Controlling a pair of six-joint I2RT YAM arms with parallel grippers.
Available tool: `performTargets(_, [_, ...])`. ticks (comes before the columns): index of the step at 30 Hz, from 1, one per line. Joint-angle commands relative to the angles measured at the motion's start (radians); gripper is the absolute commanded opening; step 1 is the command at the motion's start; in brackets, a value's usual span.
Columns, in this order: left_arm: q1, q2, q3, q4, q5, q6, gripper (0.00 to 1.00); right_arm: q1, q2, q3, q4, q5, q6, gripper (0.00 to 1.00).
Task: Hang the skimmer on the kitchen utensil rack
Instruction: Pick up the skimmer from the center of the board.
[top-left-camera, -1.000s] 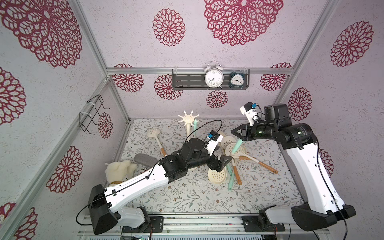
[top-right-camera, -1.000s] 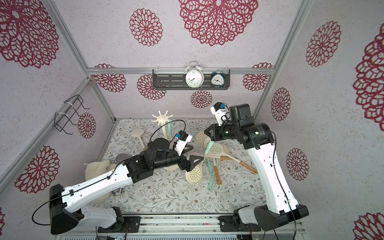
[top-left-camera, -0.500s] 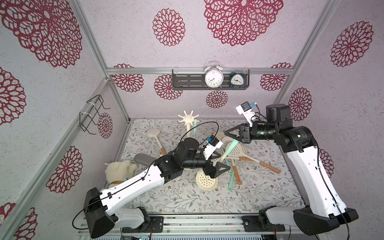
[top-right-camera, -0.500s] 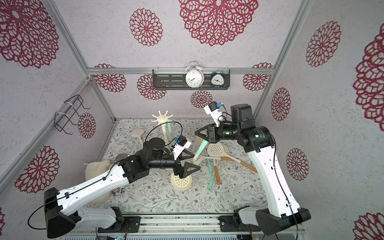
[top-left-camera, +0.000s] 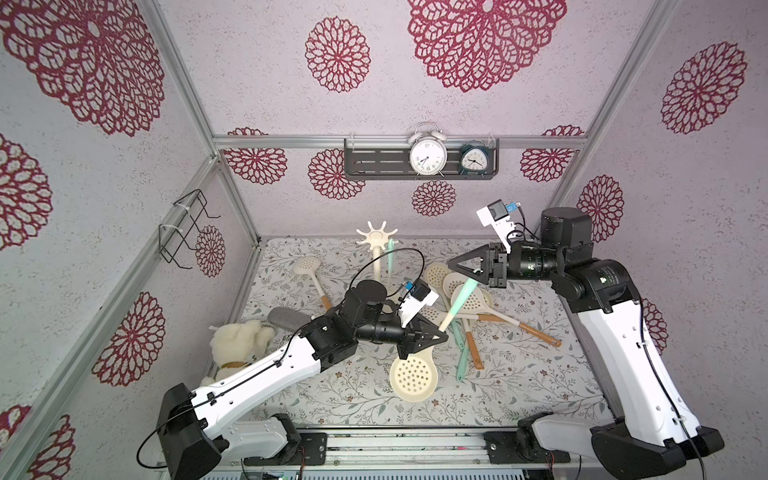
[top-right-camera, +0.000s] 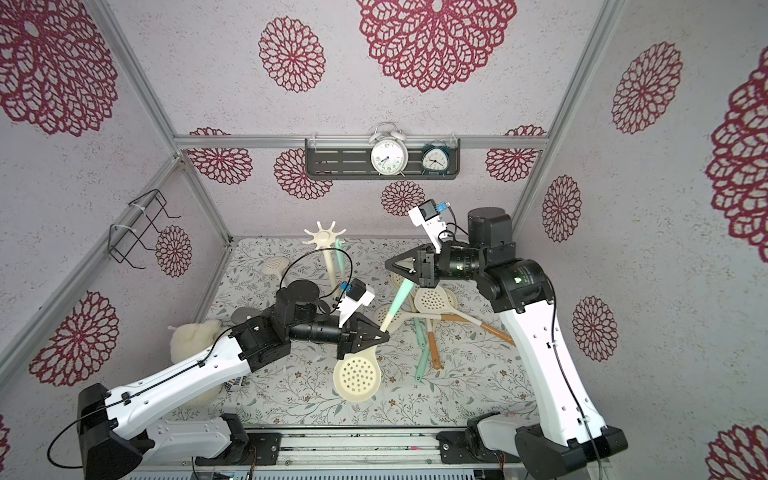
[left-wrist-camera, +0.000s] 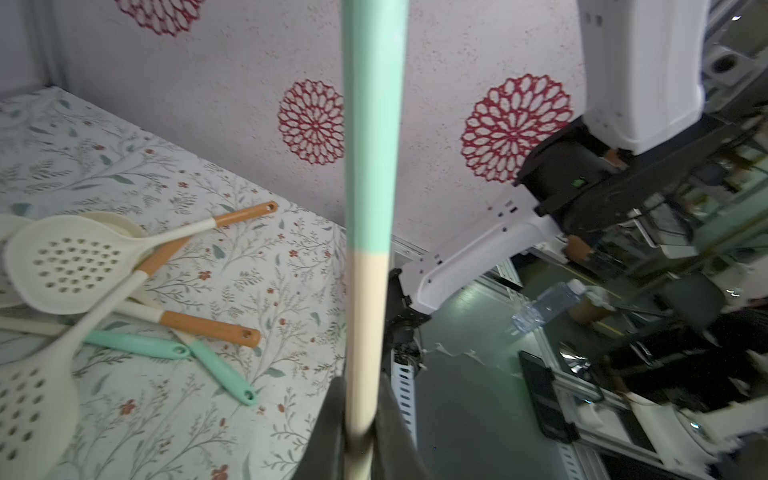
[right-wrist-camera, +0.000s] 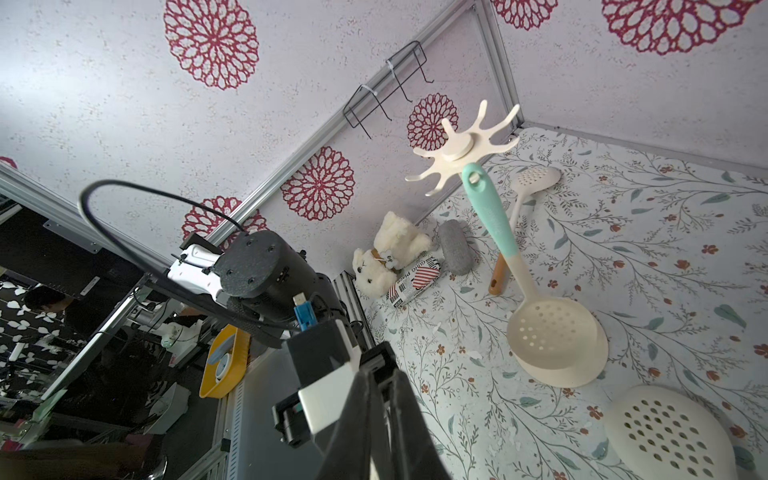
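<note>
The skimmer, with a cream perforated head (top-left-camera: 413, 376) and a teal handle (left-wrist-camera: 374, 124), hangs tilted in the air over the table's middle. My left gripper (top-left-camera: 442, 336) (left-wrist-camera: 360, 415) is shut on its cream neck just above the head. The handle's top end runs up between the plates of my right gripper (top-left-camera: 450, 264) (top-right-camera: 387, 264), which is shut on it. In the right wrist view those jaws (right-wrist-camera: 379, 365) stand nearly together and hide the handle. The cream kitchen utensil rack (top-left-camera: 376, 239) (right-wrist-camera: 457, 149) stands at the back, apart from both grippers, with another teal-handled skimmer (right-wrist-camera: 492, 216) hanging on a hook.
Several skimmers (top-left-camera: 469, 299) lie piled on the floral table under the right arm, and one more (top-left-camera: 308, 264) lies at the back left. A plush toy (top-left-camera: 237, 340) and a grey oval pad (top-left-camera: 286, 320) sit at the left. A black wire rack (top-left-camera: 183, 228) hangs on the left wall; a dark shelf (top-left-camera: 374, 160) holds two clocks.
My left gripper, open a second ago, has shut on the skimmer's neck. My left gripper and the skimmer's head have shifted toward the front.
</note>
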Motion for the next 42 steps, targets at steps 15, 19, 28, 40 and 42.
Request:
performTargets(15, [-0.054,-0.106,0.024,-0.093,-0.821,-0.050,0.00,0.191,-0.393,-0.496,0.614,0.911,0.299,0.92])
performTargets(19, [-0.058,-0.100,0.024,-0.078,-0.845,-0.060,0.00,0.419,-0.364,-0.527,0.650,1.144,0.252,0.89])
performTargets(28, [-0.067,-0.109,0.012,-0.059,-0.844,-0.078,0.00,0.650,-0.209,-0.535,0.793,1.319,0.161,0.69])
performTargets(40, [-0.070,-0.133,-0.010,-0.038,-0.834,-0.084,0.00,0.660,-0.123,-0.552,0.842,1.303,0.172,0.45])
performTargets(42, [-0.070,-0.137,-0.012,-0.037,-0.834,-0.084,0.00,0.660,-0.108,-0.549,0.848,1.277,0.173,0.40])
